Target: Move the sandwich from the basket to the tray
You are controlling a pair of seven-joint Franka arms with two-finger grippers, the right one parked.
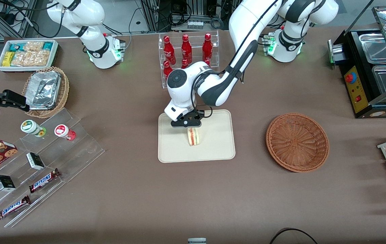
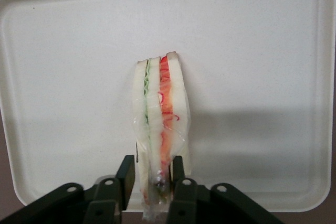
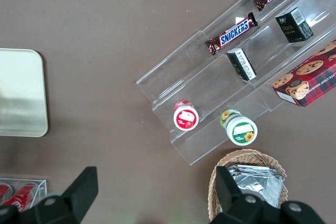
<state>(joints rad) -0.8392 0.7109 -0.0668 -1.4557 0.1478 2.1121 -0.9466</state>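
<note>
- Sandwich (image 1: 194, 136) stands on edge near the middle of the tray (image 1: 220, 149), its long axis pointing from the gripper toward the camera-side edge.
- Directly above it we see the gripper (image 1: 193, 126), opening around the sandwich's upper end.
- We judge that releasing has begun; the thin wedge may tip over.
- The basket (image 1: 297, 142), toward the working arm's end of the table, holds nothing.

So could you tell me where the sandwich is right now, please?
The sandwich stands on edge over the tray, near its middle, between the opening gripper fingers; the basket sits empty toward the working arm's end.
</note>
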